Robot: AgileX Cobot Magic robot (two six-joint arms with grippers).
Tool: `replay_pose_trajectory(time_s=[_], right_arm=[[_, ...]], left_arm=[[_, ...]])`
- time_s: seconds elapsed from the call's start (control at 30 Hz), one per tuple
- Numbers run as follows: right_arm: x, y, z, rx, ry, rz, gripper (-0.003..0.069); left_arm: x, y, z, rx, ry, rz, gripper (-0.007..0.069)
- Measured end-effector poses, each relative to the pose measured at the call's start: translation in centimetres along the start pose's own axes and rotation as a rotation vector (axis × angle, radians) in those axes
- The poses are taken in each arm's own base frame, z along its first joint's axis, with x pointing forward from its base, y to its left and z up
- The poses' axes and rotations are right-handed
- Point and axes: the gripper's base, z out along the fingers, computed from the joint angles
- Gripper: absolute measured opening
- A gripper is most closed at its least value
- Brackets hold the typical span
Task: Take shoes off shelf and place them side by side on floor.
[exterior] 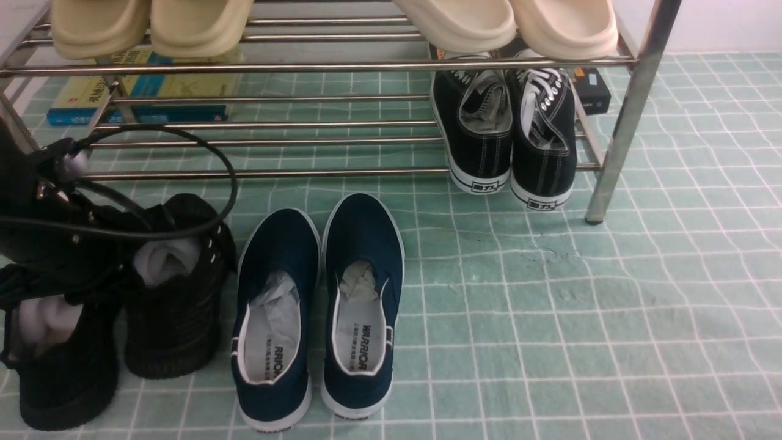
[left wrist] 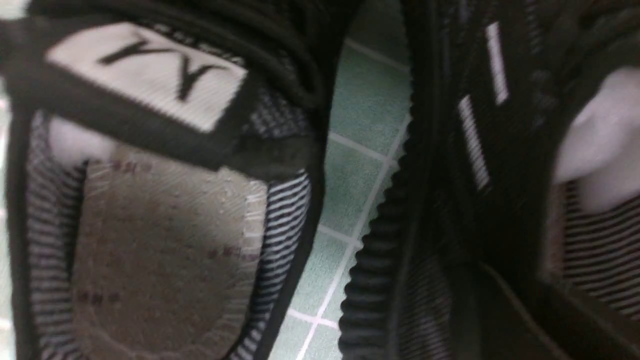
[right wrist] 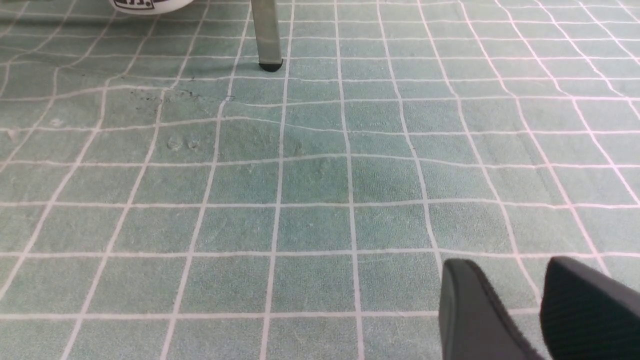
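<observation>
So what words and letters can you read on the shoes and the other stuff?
"WARRIOR": insole of the right navy shoe.
"RRIOR": left navy shoe; the rest is hidden.
Chinese characters: heels of the black lace-ups, too small for me.
Book covers: writing too blurry.
Black knit shoe: a letter-like mark, unclear.

On the insole of the right navy slip-on [exterior: 360, 305] it is written "WARRIOR". On the insole of the left navy slip-on [exterior: 272, 330] one can read only "RRIOR"; the small characters beside both words are too small to read. On the white label [left wrist: 150, 72] of one black knit sneaker [left wrist: 165, 130] there stands a black sign, similar to a "Y" with an additional stroke. The heel labels of the black canvas lace-ups [exterior: 513, 140] carry Chinese characters, of which "力" is readable.
</observation>
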Motion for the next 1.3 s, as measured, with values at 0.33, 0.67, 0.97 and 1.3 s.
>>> replay_pose_trajectory(time_s=[0.33,0.67,0.97,1.3], right_arm=[[0.0,0.0,0.0,0.0,0.0,0.0,0.0237],[0.0,0.0,0.0,0.0,0.0,0.0,0.0237],[0.0,0.0,0.0,0.0,0.0,0.0,0.0237],[0.0,0.0,0.0,0.0,0.0,0.0,0.0237]], left_arm=[[0.5,-0.2,-4.5,0.002,0.005,0.18,0.022],[8.4,2.1,-15.2,0.097,-0.15,0.489,0.0001],[17.2,5.3,-14.1,0.29,-0.563,0.493,0.0001],[20.9,7.6,-11.2,0.267,-0.737,0.528,0.0001]])
